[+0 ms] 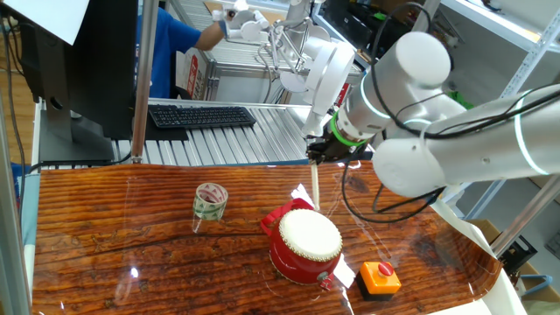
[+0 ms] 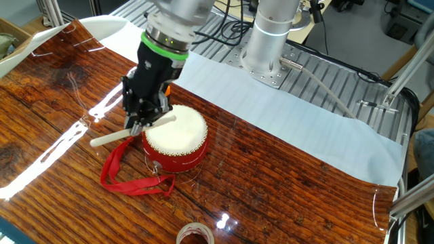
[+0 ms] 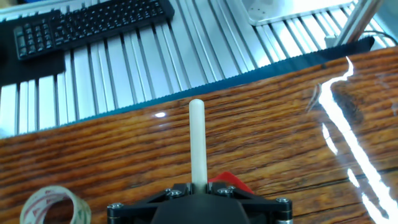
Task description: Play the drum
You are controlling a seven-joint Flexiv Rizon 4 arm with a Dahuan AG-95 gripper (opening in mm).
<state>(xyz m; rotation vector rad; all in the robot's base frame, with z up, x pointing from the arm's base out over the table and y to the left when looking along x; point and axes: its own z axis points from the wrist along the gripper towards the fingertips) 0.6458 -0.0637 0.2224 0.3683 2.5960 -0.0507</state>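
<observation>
The red drum (image 1: 302,247) with a cream-white skin stands on the wooden table; it also shows in the other fixed view (image 2: 175,135), with a red strap (image 2: 125,173) trailing from it. My gripper (image 2: 144,116) is shut on a cream drumstick (image 2: 129,133). The stick lies across the drum's near-left rim in the other fixed view. In the one fixed view the stick (image 1: 315,194) points down just behind the drum. In the hand view my gripper (image 3: 198,186) clamps the stick (image 3: 197,143), which points away over the table. Only a red bit of the drum or strap (image 3: 225,182) shows there.
A patterned tape roll (image 1: 210,201) stands left of the drum, also in the hand view (image 3: 53,206). An orange button box (image 1: 380,277) sits right of the drum. A black keyboard (image 1: 201,115) lies on the metal bench behind. A person in blue (image 1: 171,44) is at the back.
</observation>
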